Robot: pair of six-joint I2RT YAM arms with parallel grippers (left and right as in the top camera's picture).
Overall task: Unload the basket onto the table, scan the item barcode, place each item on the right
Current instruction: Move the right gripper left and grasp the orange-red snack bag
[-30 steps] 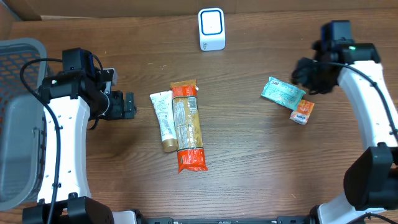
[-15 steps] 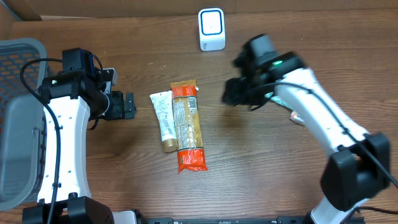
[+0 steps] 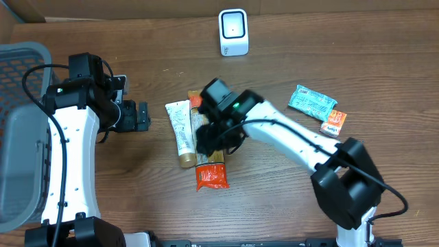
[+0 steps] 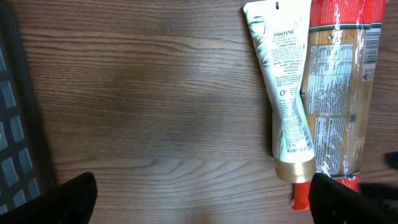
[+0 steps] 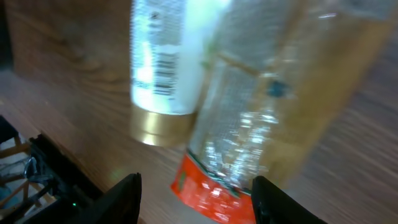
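Wooden counter [image 3: 288,199] is carrying the orange-ended packet [image 3: 211,177] lengthwise away from me beside the tube [image 3: 180,127], and I am hovering my right hand [image 5: 199,202], half open and empty, directly over its middle, far nearer than my wide-open, empty left hand [image 3: 140,115].

Right wrist view blurred, orange packet [image 3: 211,177] part-hidden under right arm [image 3: 288,137], basket [image 3: 17,103] cropped

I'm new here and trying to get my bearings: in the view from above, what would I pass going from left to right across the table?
basket → left hand → tube → pasta packet → scanner → teal packet → orange packet
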